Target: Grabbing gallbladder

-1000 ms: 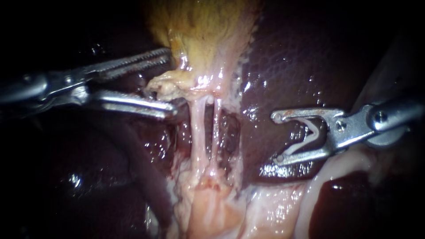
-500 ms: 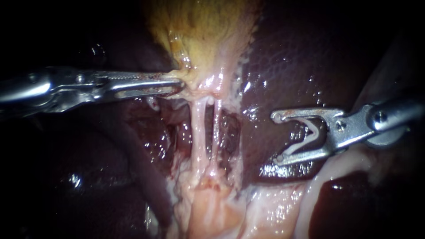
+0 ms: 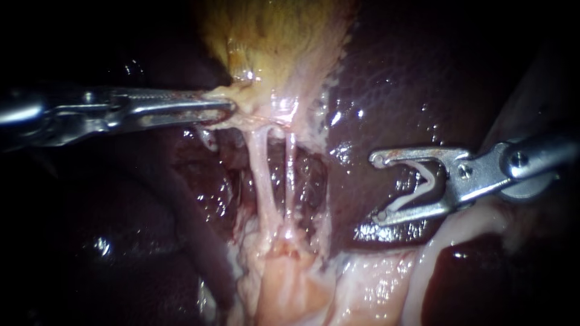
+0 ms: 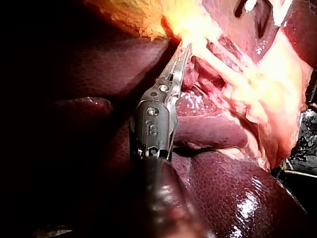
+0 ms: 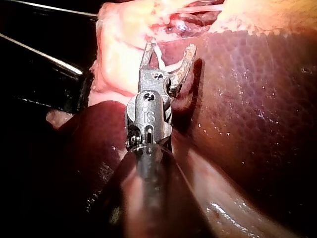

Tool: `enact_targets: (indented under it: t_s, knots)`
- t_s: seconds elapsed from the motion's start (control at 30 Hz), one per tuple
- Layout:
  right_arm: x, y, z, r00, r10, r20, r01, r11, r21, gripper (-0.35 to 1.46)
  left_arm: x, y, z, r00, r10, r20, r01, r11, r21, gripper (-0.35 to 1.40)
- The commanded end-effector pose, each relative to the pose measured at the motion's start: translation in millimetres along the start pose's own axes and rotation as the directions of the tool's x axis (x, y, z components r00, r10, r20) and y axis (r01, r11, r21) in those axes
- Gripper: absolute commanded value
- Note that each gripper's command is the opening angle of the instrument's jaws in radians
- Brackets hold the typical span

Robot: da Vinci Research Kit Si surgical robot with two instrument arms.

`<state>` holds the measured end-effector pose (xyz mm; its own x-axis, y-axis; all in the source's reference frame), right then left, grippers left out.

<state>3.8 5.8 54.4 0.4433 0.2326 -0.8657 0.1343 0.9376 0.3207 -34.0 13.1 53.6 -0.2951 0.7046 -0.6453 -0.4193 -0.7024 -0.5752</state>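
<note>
- The gallbladder hangs at the top of the endoscope view, a yellowish sac with a fibrous, streaky surface. It narrows downward into pale, wet, shiny tissue.
- The left instrument comes in level from the left. Its slim steel jaws, finely toothed along the inner edges, are closed tight on the ragged, cream-coloured lower edge of the gallbladder. Only a hairline shows between them.
- From the left wrist view the same jaws look like one narrow blade running into the bright yellow tissue, with the dark hinge block behind.
- Two pale tubes, thin and glistening like stretched cords, run from the gripped edge down to a pinkish, fatty mound. They lie close side by side with a dark hollow behind them.
- The liver fills the right side, dark maroon, finely pebbled and slick with highlights.
- The right instrument lies over the liver, well apart from the tubes. Its stubby, squared jaws stand wide, and a white V-shaped clip is seated between them, touching both.
- In the right wrist view the clip sits in that fork, with pale tissue just ahead of the tips.
</note>
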Motion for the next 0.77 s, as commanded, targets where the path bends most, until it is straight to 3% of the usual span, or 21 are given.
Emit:
enact_targets:
  t_s: [0.03, 0.3, 0.77]
  knots:
    - [0.0, 0.0, 0.0, 1.000, 0.000, 0.000, 0.000, 1.000, 0.000, 0.50, 0.4, 0.1, -0.4, 1.0000, -0.002, -0.001, 0.002, 1.000, 0.001, -0.35]
    - [0.0, 0.0, 0.0, 1.000, 0.000, 0.000, 0.000, 1.000, 0.000, 0.50, 2.3, 1.1, -2.4, 0.9999, -0.013, -0.007, 0.013, 1.000, 0.003, -0.35]
    - [0.0, 0.0, 0.0, 1.000, 0.000, 0.000, 0.000, 1.000, 0.000, 0.50, 2.3, 1.3, -2.3, 0.9999, -0.013, -0.007, 0.013, 1.000, 0.004, -0.35]
